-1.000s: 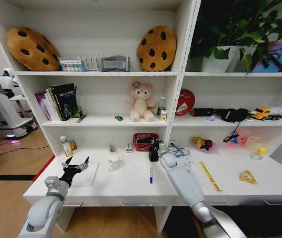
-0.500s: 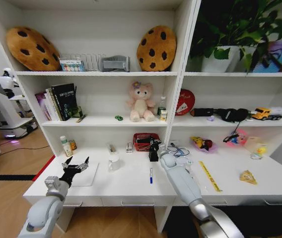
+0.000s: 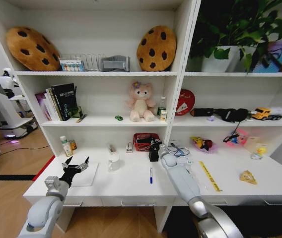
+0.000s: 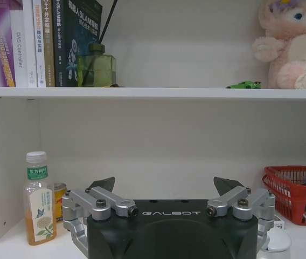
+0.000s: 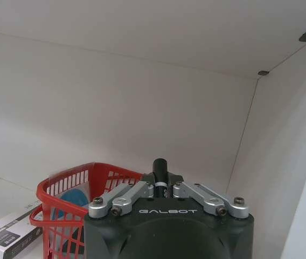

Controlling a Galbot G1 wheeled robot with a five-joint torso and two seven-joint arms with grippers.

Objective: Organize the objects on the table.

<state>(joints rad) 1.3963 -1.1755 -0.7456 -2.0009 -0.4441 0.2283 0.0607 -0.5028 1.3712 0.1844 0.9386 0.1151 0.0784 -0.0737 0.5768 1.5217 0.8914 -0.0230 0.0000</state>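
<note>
R gripper [image 5: 162, 190] clamped on black pen [image 5: 159, 171] beside red basket [image 5: 67, 197] — L gripper [image 3: 76, 164] open.

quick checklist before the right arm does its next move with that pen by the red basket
1. Right gripper shut on the black pen: ok.
2. Pen held upright between the fingers: ok.
3. Red basket close beside the gripper, on the table: ok.
4. Room left inside the basket: cannot tell; something blue lies in it.
5. Left gripper open, parked over the flat white board, clear of the right arm: ok.
6. Blue pen loose on the table: not ok.
</note>
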